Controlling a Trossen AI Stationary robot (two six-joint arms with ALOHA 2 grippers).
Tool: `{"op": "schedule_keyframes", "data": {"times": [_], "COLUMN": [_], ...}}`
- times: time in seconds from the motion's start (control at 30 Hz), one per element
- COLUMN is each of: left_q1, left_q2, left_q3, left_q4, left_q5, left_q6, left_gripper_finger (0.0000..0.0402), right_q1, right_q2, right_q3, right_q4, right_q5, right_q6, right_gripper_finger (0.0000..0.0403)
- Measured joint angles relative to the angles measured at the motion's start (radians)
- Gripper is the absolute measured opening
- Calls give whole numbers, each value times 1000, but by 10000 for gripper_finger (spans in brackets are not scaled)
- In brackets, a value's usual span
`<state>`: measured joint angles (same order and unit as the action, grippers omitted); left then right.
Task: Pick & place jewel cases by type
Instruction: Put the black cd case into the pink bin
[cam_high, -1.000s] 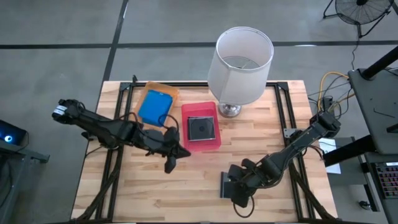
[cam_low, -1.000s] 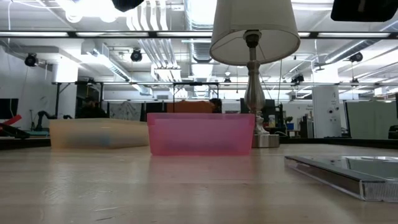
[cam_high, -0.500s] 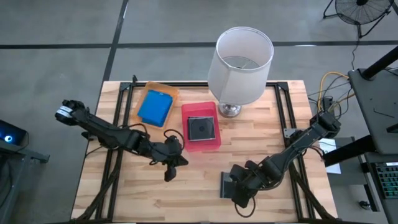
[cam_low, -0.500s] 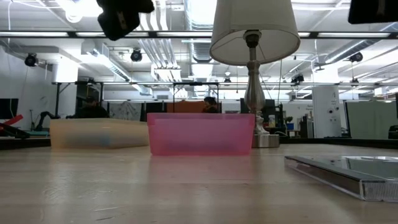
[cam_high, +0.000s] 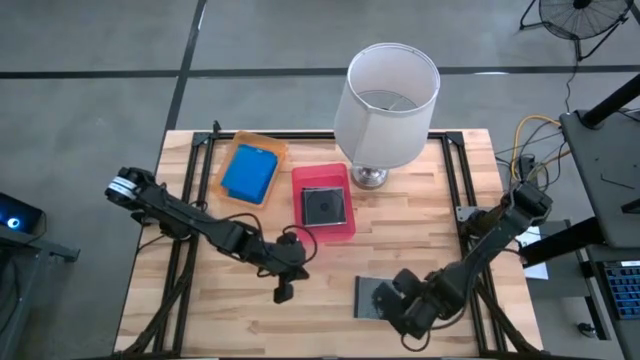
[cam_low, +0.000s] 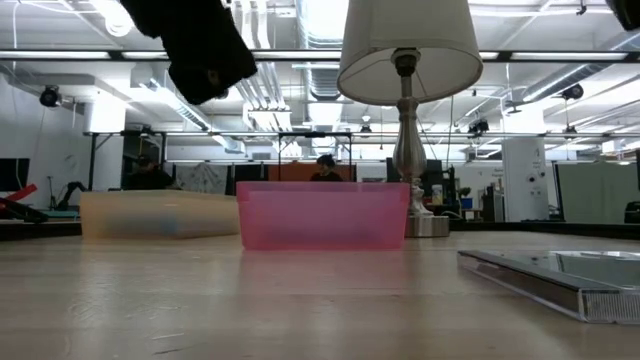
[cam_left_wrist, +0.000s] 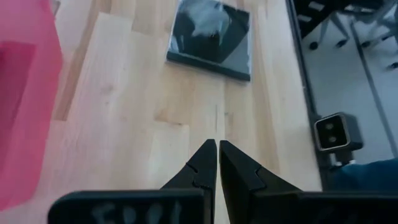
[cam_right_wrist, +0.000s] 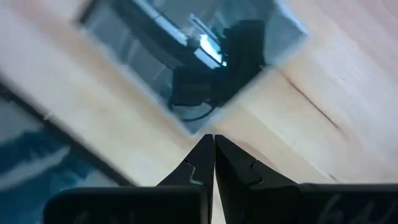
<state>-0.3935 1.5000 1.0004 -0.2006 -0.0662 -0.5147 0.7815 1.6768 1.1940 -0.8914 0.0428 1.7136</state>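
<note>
One blue jewel case (cam_high: 249, 173), two dark jewel cases (cam_high: 324, 206) (cam_high: 372, 297), two trays (cam_high: 228, 152) (cam_high: 345, 229).

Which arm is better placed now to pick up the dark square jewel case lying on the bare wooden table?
The right, probably. Its right gripper hangs at the dark square jewel case, fingers shut, while the left gripper is further away, also shut, over bare wood.

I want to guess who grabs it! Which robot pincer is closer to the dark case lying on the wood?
The right. The right pincer hangs at the edge of the dark case, fingers shut. The left pincer hangs farther off across bare wood, also shut.
</note>
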Motion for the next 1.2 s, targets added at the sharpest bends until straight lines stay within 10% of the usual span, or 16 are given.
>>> {"op": "schedule_keyframes", "data": {"times": [0.47,0.83,1.2], "left_q1": [7,19,18], "left_q2": [188,293,301], "left_q3": [24,45,42], "left_q4": [24,211,243], "left_q5": [-1,4,-44], "left_q6": [8,-548,-793], "left_gripper_finger": [0,0,0], "right_q1": [29,30,30], "right_q2": [0,-2,-2], "right_q3": [-91,-114,-114], "right_q4": [10,13,10], "right_q5": [2,11,13], "right_q6": [221,194,160], "right_gripper_finger": [8,8,8]}}
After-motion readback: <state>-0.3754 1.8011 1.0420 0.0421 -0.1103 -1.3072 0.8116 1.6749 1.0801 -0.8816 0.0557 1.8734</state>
